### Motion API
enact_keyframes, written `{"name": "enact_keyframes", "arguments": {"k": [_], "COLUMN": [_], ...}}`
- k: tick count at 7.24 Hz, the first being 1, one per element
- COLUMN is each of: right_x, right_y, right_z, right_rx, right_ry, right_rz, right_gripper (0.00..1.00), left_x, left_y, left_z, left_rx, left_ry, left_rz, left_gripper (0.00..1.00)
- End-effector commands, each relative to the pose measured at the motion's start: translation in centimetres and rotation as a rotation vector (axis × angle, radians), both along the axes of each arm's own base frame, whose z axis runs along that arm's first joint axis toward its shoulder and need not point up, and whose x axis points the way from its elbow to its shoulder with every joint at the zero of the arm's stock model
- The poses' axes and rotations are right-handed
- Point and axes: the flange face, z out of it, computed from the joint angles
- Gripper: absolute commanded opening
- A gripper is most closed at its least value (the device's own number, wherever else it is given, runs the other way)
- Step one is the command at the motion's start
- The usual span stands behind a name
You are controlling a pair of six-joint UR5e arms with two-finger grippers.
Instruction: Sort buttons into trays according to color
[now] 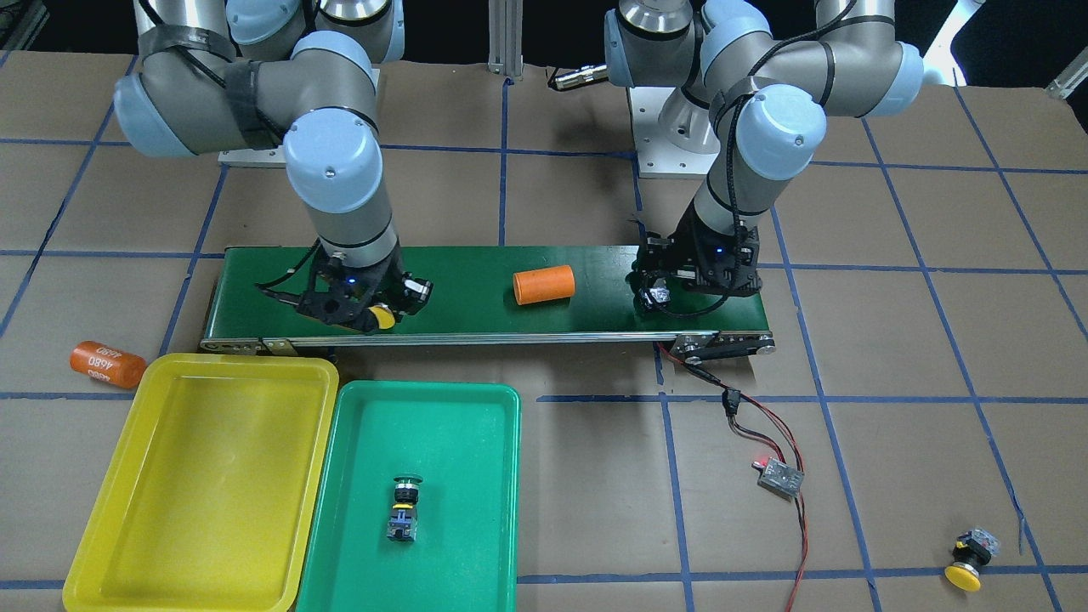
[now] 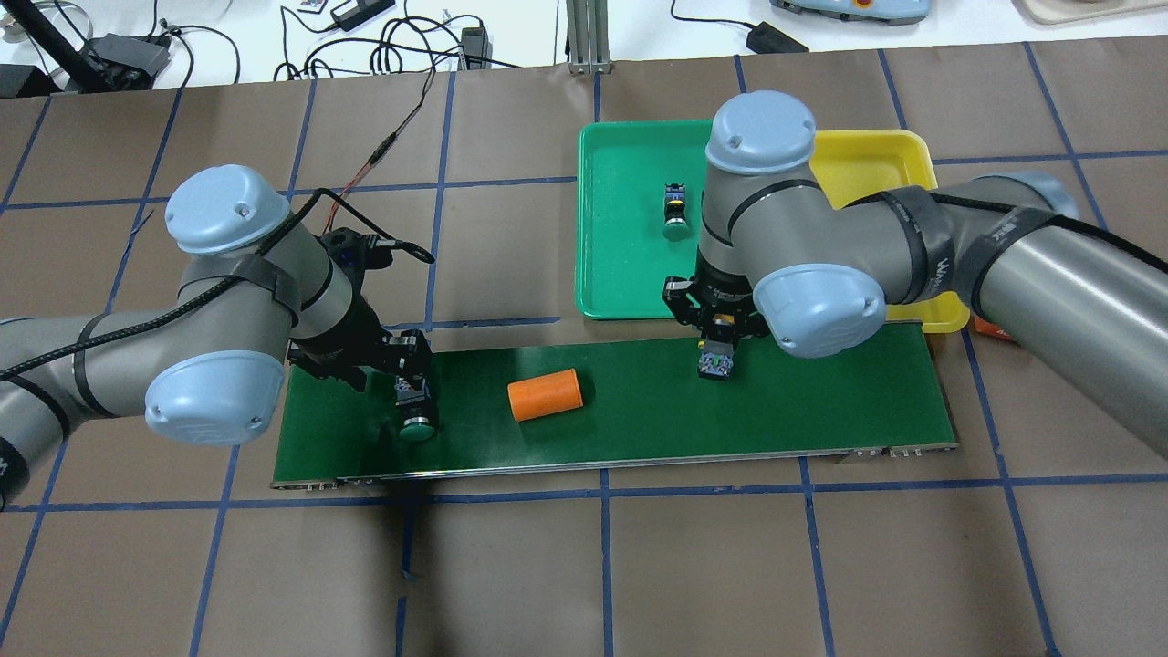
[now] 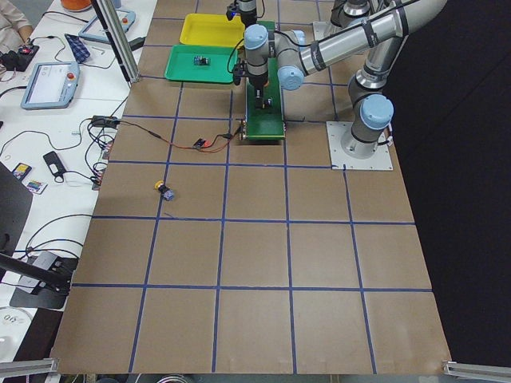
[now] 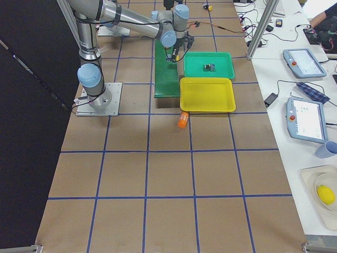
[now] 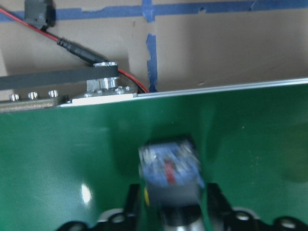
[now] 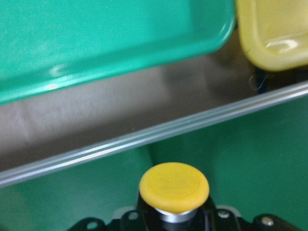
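1. The right claw (image 1: 374,308) is clamped on a small yellow-capped push-button (image 6: 174,186). It holds the button low over the long dark-green conveyor belt (image 2: 776,401), near the belt's tray-side edge, with the cap pointing at the trays.
2. The step in hand looks like delivery to the large shallow yellow plastic tray (image 1: 246,364). From the wrist view the claw faces the matching green plastic tray (image 1: 425,389), so it needs a sideways shift first.
3. To do it well:
   - Rise enough to clear the belt rail and the tray rim.
   - Stop over the yellow floor, well away from the border where the two trays meet.
   - Lower before letting go, because the round cap would likely roll.
4. A green-capped push-button (image 1: 405,508) lies on its side in the green tray.
5. The left claw (image 5: 174,199) straddles a second green-capped button (image 2: 418,425) at the belt's other end. Its fingers (image 5: 132,204) are opening on either side of the switch body, letting it go.
6. An orange cylinder (image 1: 544,285) lies on the belt between the claws. A spare yellow-capped button (image 1: 969,563) lies on the brown worktop (image 1: 595,510), well apart.
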Motion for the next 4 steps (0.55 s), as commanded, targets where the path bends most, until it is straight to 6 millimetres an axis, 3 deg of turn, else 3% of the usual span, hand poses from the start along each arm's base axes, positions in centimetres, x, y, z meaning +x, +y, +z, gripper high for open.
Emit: {"name": "enact_keyframes", "arguments": {"k": [1, 2, 3, 4], "right_x": [-9.4, -13.4, -16.0, -16.8], "right_y": [-6.2, -9.3, -12.2, -14.4], "right_z": [3.8, 3.5, 2.2, -0.7], "right_rx": [-0.094, -0.098, -0.121, -0.136], "right_ry": [0.011, 0.023, 0.029, 0.032], "right_rz": [0.011, 0.061, 0.072, 0.065], "right_gripper": [0.0, 0.0, 0.0, 0.01], "left_x": [9.9, 12.7, 17.3, 22.2], "left_y": [-8.3, -12.2, -16.6, -21.1], "left_z": [7.1, 7.8, 6.2, 3.3], "left_rx": [-0.011, -0.033, -0.018, -0.066], "left_ry": [0.006, -0.014, -0.085, -0.103], "left_rz": [0.046, -0.078, -0.189, -0.294], "left_gripper": [1.0, 1.0, 1.0, 1.0]}}
